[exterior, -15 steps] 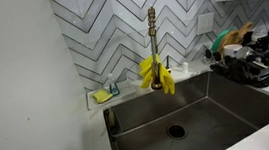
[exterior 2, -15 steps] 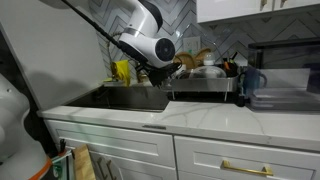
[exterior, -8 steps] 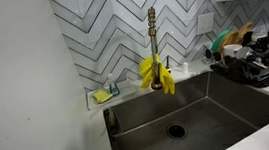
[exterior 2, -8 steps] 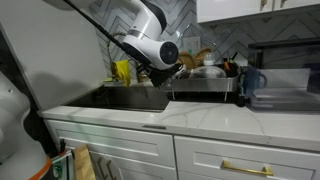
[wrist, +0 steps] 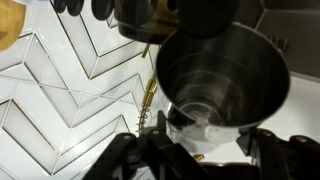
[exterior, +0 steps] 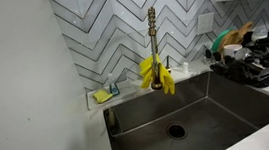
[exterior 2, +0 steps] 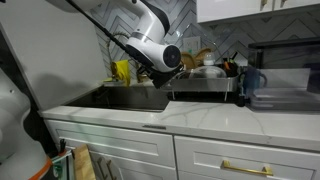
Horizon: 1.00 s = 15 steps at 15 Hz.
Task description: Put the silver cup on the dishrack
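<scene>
Silver cup (wrist: 225,75) rides in the tool (wrist: 205,148), which looks clamped around its sides, aloft by the faucet (wrist: 149,90) and short of the dishrack (exterior 2: 205,88). Thin steel: light, stiff and slick, I'd say, so the hold across its body suits it. Since half a second ago the arm (exterior 2: 150,45) has edged rackward.

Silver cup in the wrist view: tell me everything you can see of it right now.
The silver cup is a round, shiny steel tumbler seen mouth-on: open rim toward the camera, smooth reflective inner wall with pale glints, no handle showing. Its lower side sits between the dark fingers of the gripper, which appears to hold it in the air, tilted, before the chevron-tiled wall.
</scene>
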Each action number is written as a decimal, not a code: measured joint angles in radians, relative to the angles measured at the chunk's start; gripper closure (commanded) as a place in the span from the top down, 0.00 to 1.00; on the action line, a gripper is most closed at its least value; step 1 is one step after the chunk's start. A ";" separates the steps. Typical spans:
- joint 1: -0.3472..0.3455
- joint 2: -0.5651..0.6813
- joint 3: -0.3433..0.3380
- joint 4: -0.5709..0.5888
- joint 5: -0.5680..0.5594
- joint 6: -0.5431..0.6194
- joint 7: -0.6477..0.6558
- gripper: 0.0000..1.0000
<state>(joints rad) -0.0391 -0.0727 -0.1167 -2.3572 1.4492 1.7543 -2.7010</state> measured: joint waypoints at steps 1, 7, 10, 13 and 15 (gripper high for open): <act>0.000 0.008 0.001 0.004 0.002 0.000 -0.005 0.40; -0.004 0.011 0.002 0.005 0.004 0.000 -0.011 0.40; -0.005 0.011 0.002 0.005 0.004 0.005 -0.011 0.40; -0.006 0.009 0.003 0.005 0.004 0.020 -0.011 0.40; -0.007 0.007 0.003 0.006 0.004 0.034 -0.011 0.40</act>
<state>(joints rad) -0.0463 -0.0652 -0.1136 -2.3516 1.4531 1.7884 -2.7117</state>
